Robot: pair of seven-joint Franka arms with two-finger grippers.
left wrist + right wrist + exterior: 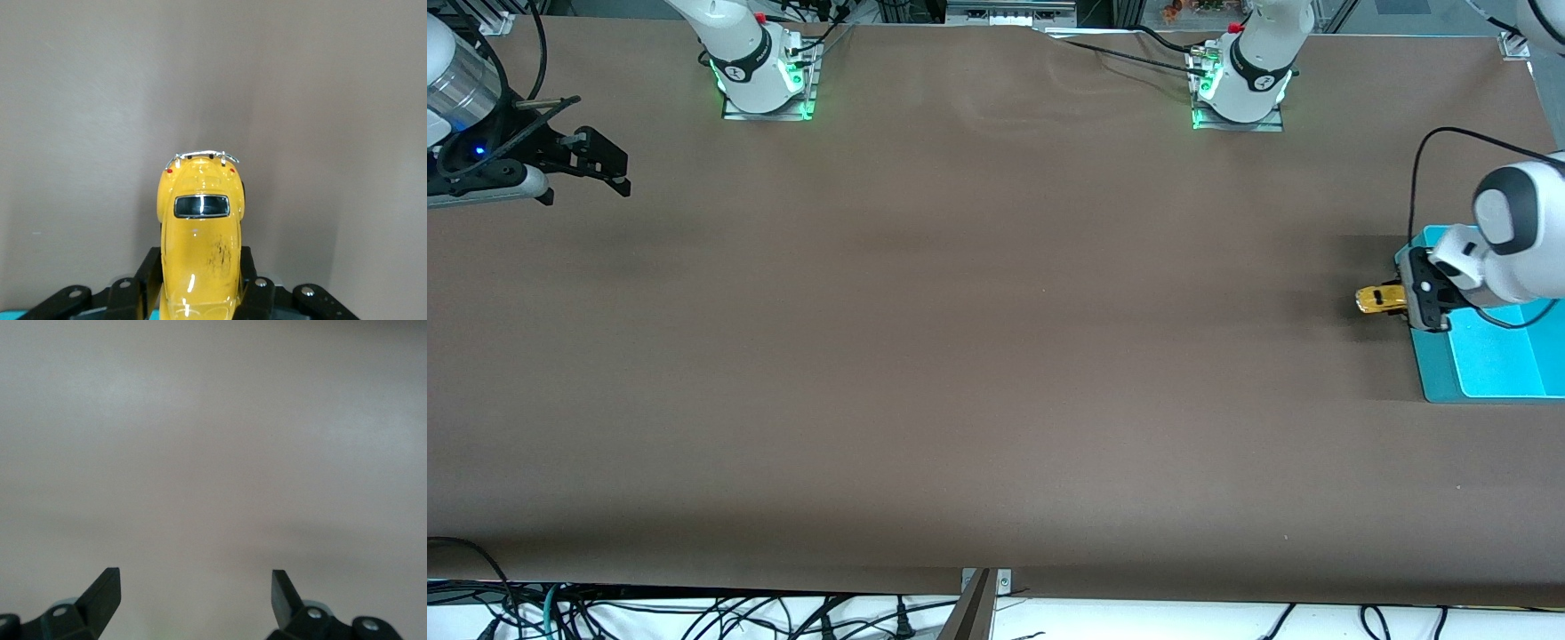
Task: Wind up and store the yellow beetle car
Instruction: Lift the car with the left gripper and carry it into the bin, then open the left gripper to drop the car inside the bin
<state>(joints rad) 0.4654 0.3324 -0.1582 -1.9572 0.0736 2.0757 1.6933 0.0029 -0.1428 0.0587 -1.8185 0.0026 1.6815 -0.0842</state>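
The yellow beetle car [1376, 300] is held between the fingers of my left gripper [1401, 300], low over the brown table beside the edge of the teal tray [1434, 378]. In the left wrist view the car [200, 227] sticks out from the gripper [199, 270], with its chrome bumper pointing away from the wrist and a black finger [148, 268] pressed on each flank. My right gripper [609, 169] hangs open and empty over the table at the right arm's end, where that arm waits. The right wrist view shows its gripper [195, 587] over bare table.
The teal tray has a lighter cyan floor [1494, 356] and lies at the left arm's end of the table, partly under the left arm. Cables hang below the table's near edge [694, 613].
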